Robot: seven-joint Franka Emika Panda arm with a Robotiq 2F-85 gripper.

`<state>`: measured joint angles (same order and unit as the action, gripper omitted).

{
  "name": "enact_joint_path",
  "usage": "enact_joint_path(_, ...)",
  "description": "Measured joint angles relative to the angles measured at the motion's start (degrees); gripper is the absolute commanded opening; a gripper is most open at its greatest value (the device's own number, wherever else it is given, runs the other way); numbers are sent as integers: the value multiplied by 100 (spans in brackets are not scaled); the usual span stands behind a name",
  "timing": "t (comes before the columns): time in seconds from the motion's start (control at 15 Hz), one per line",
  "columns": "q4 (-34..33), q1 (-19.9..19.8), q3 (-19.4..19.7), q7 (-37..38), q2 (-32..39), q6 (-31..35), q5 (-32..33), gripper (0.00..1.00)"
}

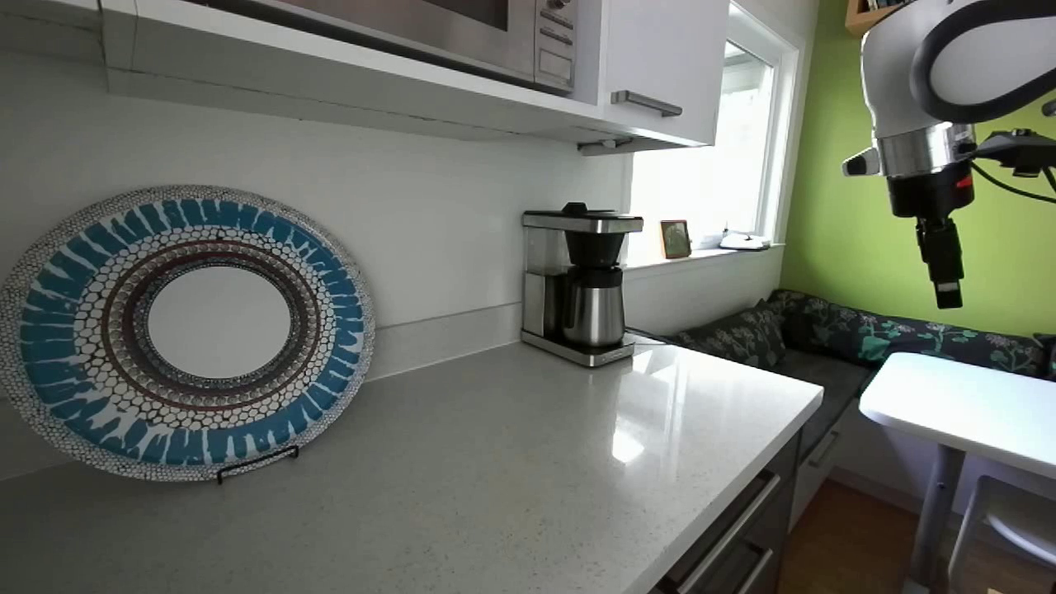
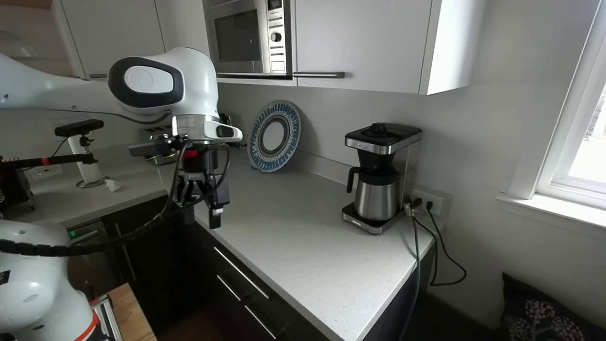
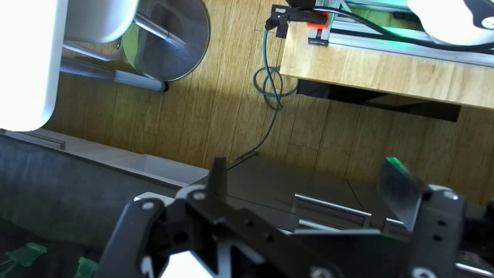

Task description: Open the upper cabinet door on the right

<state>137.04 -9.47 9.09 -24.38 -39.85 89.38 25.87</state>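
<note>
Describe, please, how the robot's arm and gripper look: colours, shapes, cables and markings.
The arm is glossy white and rounded, with a dark ring around an oval white cap, and a silver band near the gripper. The gripper is mostly black and angular, with slim jaws and a red mark above. A thick black cable leads away from it.

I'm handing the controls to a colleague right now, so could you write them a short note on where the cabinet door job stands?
Gripper: open, nothing between the jaws, pointing down and away from the handle.
Upper right cabinet door: shut, beside the microwave; its bar handle runs along the lower edge.
Done: no opening yet.
Left to do: bring the jaws to the handle, take hold, and probably pull outward to open the door.
</note>
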Motion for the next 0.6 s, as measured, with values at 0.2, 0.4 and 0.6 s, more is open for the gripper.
enact_joint_path(0.2, -56, 143, 91, 26, 16, 65, -230, 100)
enact_joint_path(0.4, -345, 391, 218, 136, 102, 317, -1012, 100)
enact_joint_path(0.6, -753, 545, 238, 410, 221, 571, -1784, 100)
